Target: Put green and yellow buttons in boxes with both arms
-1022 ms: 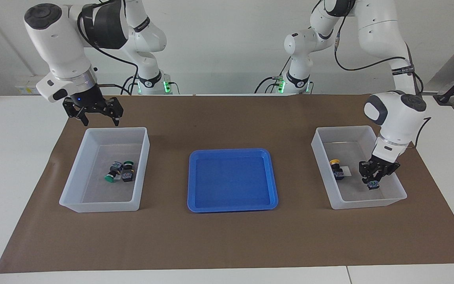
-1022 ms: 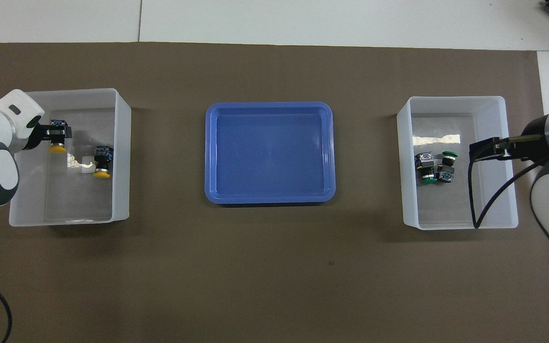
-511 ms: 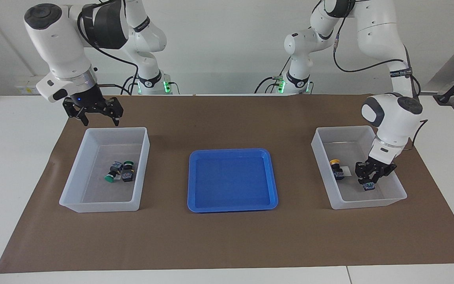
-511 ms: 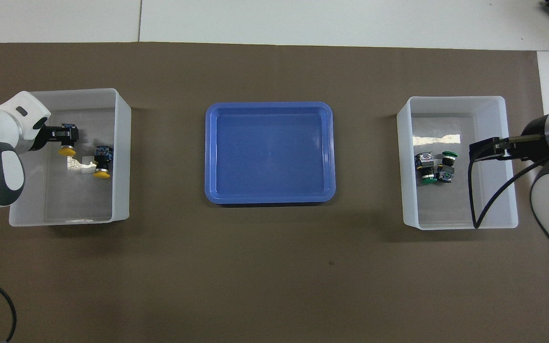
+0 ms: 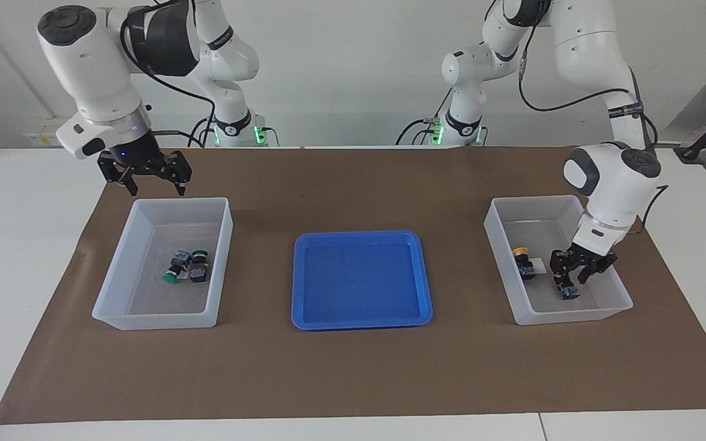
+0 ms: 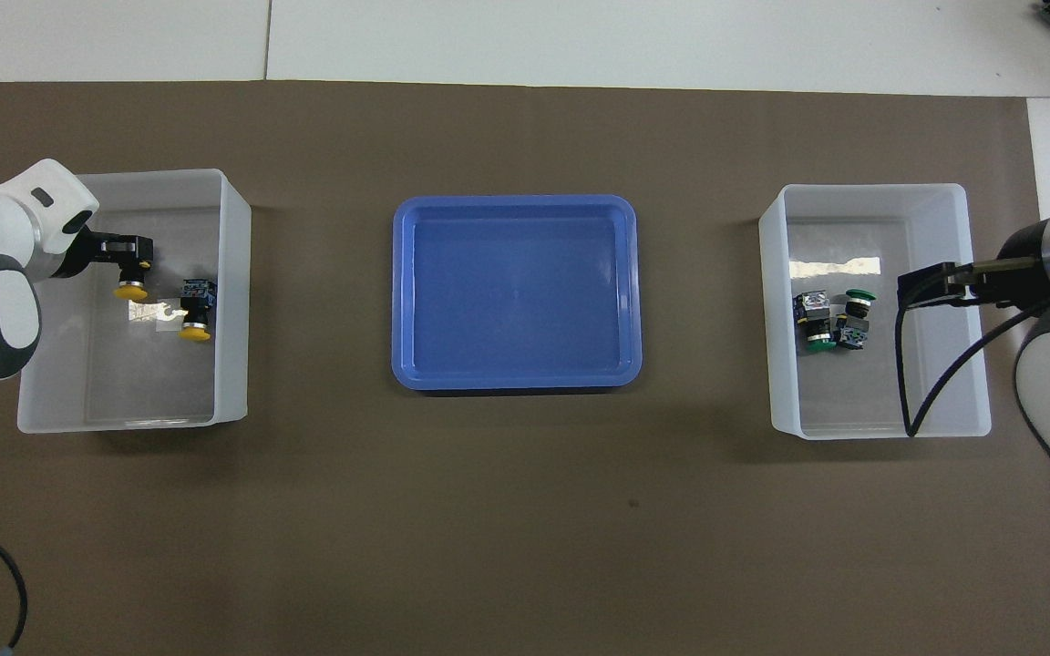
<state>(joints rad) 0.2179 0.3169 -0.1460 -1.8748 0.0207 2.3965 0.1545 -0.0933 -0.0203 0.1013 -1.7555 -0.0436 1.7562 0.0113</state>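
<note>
Bins, translucent whitish plastic, two, one at each end of a brown table mat (image 5: pixel 353 373), with a shallow blue tray (image 5: pixel 362 321) between them

Bin at the left arm's end (image 5: pixel 500 245): holds two yellow-capped push-button switches. One yellow button (image 5: pixel 523 262) lies on the floor beside a small white label (image 5: pixel 537 266). The other yellow button (image 5: pixel 567 291) sits on the floor just under the left gripper (image 5: pixel 572 277), its yellow cap plain in the overhead view (image 6: pixel 131 292).

Left gripper: down inside this bin, fingers parted above the button; whether they touch its body cannot be told.

Bin at the right arm's end (image 5: pixel 114 306): holds two green-capped switches lying together on the floor, touching. One green button (image 5: pixel 172 274) lies with its cap away from the robots; the other green button (image 5: pixel 198 264) has its cap toward the robots.

Right gripper (image 5: pixel 152 185): empty, jaws spread wide, raised above the rim of its bin nearest the robots; this arm waits.

Blue tray: nothing in it
</note>
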